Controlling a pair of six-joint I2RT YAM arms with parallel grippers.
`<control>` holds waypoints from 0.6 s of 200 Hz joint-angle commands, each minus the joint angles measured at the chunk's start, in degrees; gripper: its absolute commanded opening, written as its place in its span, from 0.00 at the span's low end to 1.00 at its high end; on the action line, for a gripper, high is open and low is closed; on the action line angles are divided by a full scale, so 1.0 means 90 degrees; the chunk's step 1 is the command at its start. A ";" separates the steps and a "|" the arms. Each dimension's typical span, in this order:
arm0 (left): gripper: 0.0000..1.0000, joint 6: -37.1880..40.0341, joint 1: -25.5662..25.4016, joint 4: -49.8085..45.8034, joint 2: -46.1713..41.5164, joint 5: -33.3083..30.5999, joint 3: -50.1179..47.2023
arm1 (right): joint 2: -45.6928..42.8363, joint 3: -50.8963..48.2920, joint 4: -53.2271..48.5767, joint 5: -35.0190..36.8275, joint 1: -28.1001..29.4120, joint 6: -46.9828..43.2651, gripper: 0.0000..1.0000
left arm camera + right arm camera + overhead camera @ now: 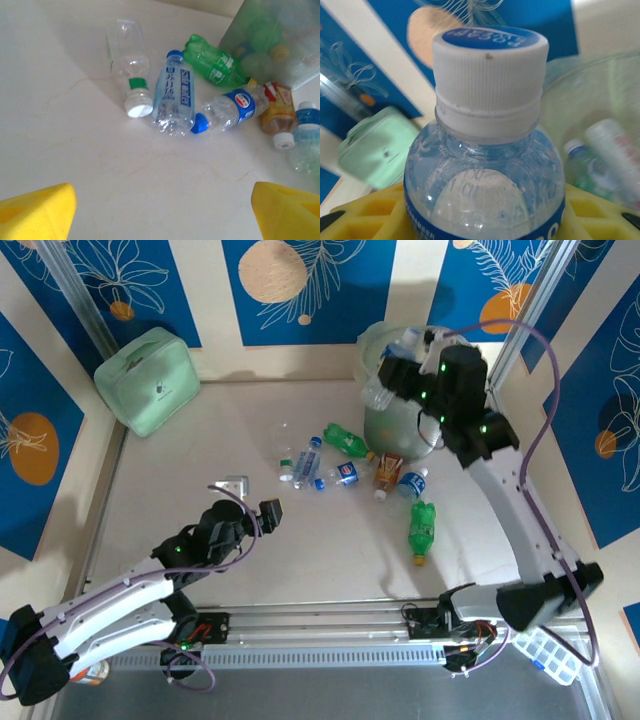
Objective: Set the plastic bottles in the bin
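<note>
Right end effector [485, 225]: pinched on the held bottle [487, 150], which is gripped across its body by the 2 yellow fingers, its white cap pointing to the top of the right wrist frame.
Bin [392, 428]: a pale-green translucent bucket in the upper right of the overhead frame. In the right wrist view its interior is seen behind and right of the held bottle, with bottles already lying inside.
Deciding relation, right arm: the held bottle is judged to be at the bin's rim, the opening lying to its right and beyond. Whether it is fully over the opening cannot be told.
Left end effector [165, 215]: spread wide and empty, with 1 yellow fingertip in each lower corner of the left wrist frame.
Bottles on the surface [200, 440]: a cluster is seen at the centre of the overhead frame, ahead of the left end effector and apart from it.
Cluster, left wrist view: clear bottle [127, 50], blue-labelled bottle [172, 95], green bottle [212, 62], blue-capped bottle [227, 110], orange-labelled bottle [275, 112].
Long axis: the blue-labelled bottle runs nearly top to bottom in the left wrist frame, so it lies across the fingers' closing line.
Nearer arm: the left, judged the better placed for the cluster.
Lone green bottle [422, 528]: lies lower right of the cluster.
Mint-green case [150, 380]: upper left of the overhead frame, not part of the task.
</note>
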 commanded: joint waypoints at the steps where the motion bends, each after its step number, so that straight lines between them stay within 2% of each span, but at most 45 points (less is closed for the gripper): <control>1: 0.90 -0.0011 0.0002 0.0439 0.0011 0.0121 -0.0089 | 0.0737 0.1059 -0.0725 -0.0155 -0.0416 -0.0280 0.52; 22: 0.89 0.0026 0.0002 0.0530 0.0026 0.0198 -0.0140 | 0.1674 0.2269 -0.1481 -0.0180 -0.0671 -0.0629 0.52; 54: 0.89 0.0004 0.0004 0.0587 0.0107 0.0311 -0.0146 | 0.2944 0.3970 -0.2794 0.0423 -0.0781 -0.1385 0.52; 95: 0.89 -0.0004 0.0005 0.0598 0.0196 0.0361 -0.0130 | 0.4002 0.5357 -0.3924 0.1102 -0.0928 -0.1735 0.53; 120: 0.89 -0.0008 0.0002 0.0597 0.0197 0.0365 -0.0121 | 0.4504 0.5843 -0.4355 0.1635 -0.0885 -0.2084 0.53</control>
